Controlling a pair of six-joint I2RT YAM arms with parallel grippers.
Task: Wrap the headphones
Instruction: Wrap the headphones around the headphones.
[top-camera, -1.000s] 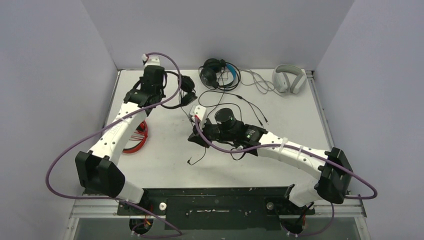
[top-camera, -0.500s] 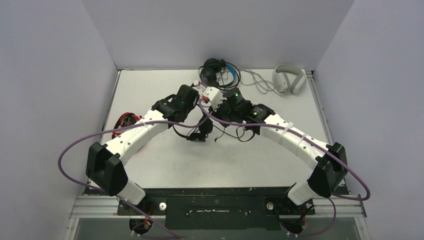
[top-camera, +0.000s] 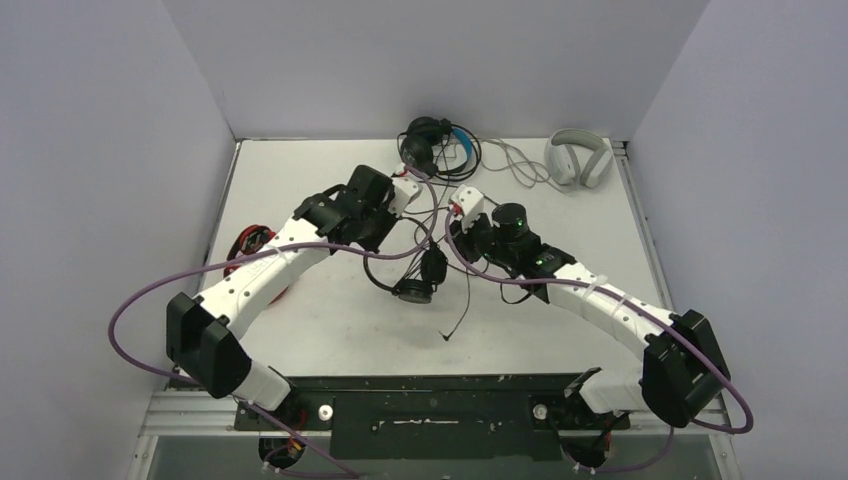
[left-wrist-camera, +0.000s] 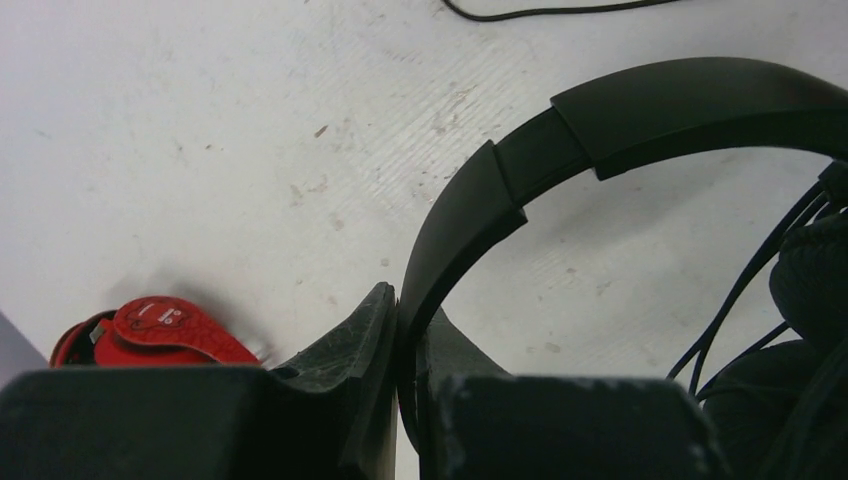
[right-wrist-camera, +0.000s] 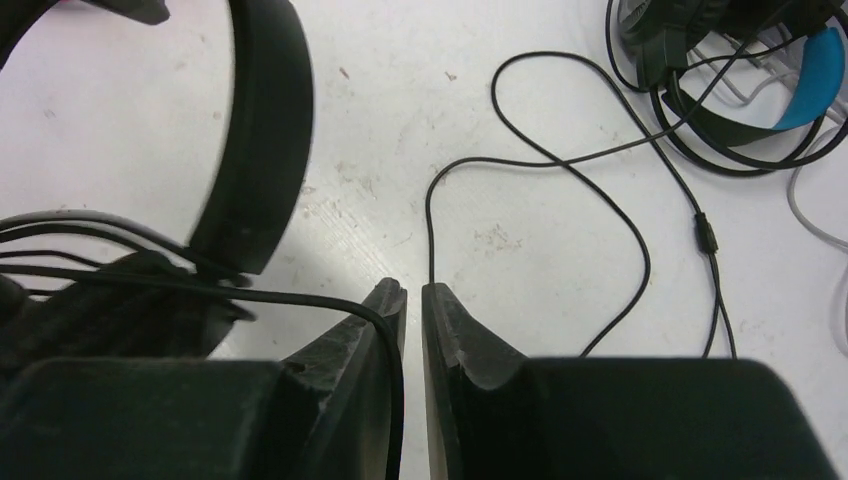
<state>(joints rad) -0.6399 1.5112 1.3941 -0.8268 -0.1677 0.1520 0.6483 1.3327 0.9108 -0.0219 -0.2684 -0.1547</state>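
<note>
- Worktop (top-camera: 330, 320): white, scuffed, walls on 3 sides.
- L arm (top-camera: 260, 270) reaches from 7 o'clock in to the centre; R arm (top-camera: 600, 300) from 5 o'clock in to the centre. Wrists are close together, near the middle of the worktop.
- White-grey headphones (top-camera: 578, 158): flat on the worktop at approx. 1–2 o'clock by the far R corner, pale cable trailing off to the L.
- Black-and-blue headphones (top-camera: 437, 146): at 12 o'clock by the back wall, cable looped around them.
- Small black headphones (top-camera: 415, 290): mid-worktop between the 2 wrists, ear cups hanging below the band; the band throws a shadow on the worktop in the L wrist view.
- Red headphones (top-camera: 248, 243): at 9 o'clock near the L edge, mostly hidden under the L arm.
- L gripper (left-wrist-camera: 405, 300): fingers clamped on the band of the small black headphones, band arching up and to the R.
- R gripper (right-wrist-camera: 413, 292): fingers almost together, only a narrow slit between them.
- Thin black cable (right-wrist-camera: 300, 296): comes from the ear cup side at 9 o'clock and drops into that slit; can't tell if it's pinched or loose. Its free end hangs toward 6 o'clock.
</note>
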